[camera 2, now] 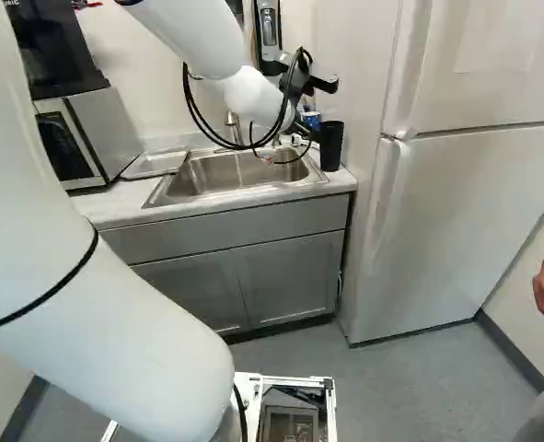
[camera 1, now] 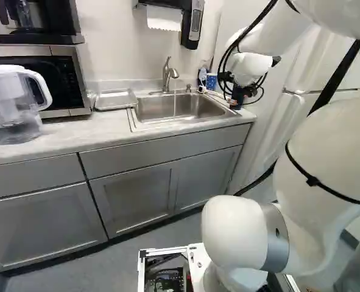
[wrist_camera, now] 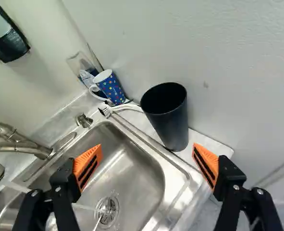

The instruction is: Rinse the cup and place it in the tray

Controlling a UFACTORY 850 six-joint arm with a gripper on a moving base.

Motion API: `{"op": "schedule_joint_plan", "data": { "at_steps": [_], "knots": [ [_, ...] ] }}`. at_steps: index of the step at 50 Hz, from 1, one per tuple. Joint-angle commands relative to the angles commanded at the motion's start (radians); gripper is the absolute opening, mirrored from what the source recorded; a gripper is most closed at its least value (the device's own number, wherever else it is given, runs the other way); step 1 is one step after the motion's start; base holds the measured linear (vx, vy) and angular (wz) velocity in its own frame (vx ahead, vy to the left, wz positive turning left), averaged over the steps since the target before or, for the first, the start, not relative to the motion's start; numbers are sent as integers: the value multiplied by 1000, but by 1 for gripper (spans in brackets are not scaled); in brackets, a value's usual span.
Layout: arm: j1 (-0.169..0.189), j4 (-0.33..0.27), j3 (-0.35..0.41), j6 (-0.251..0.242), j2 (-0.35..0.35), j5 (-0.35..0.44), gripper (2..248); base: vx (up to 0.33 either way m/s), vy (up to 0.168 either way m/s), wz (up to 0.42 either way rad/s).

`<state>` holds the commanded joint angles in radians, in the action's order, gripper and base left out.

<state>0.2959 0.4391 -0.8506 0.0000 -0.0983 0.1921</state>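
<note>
With tray (camera 1: pixel 116 100) at upper left of the left base view, could topple the black cup (wrist_camera: pixel 173 127), upper right, off the counter (camera 1: pixel 58 137) through an off-centre approach. Holds the jaws of the gripper (wrist_camera: pixel 147 154) wide apart, empty, with the cup ahead, nearer the pad (wrist_camera: pixel 211 160) away from the faucet (camera 1: pixel 167 76).

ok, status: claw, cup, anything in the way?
Claw open, empty. Black cup upright on the counter beside the sink, ahead between the fingers. Blue mug stands near it, not between claw and cup. Water running.
</note>
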Motion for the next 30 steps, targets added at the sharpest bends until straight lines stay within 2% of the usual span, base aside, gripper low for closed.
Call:
{"op": "schedule_joint_plan", "data": {
  "at_steps": [16, 30],
  "knots": [
    [21, 104, -28, 0, 55, 0, 247, 0, 0, 0],
    [30, 146, -60, 0, 117, 0, 247, 0, 0, 0]
  ]
}}
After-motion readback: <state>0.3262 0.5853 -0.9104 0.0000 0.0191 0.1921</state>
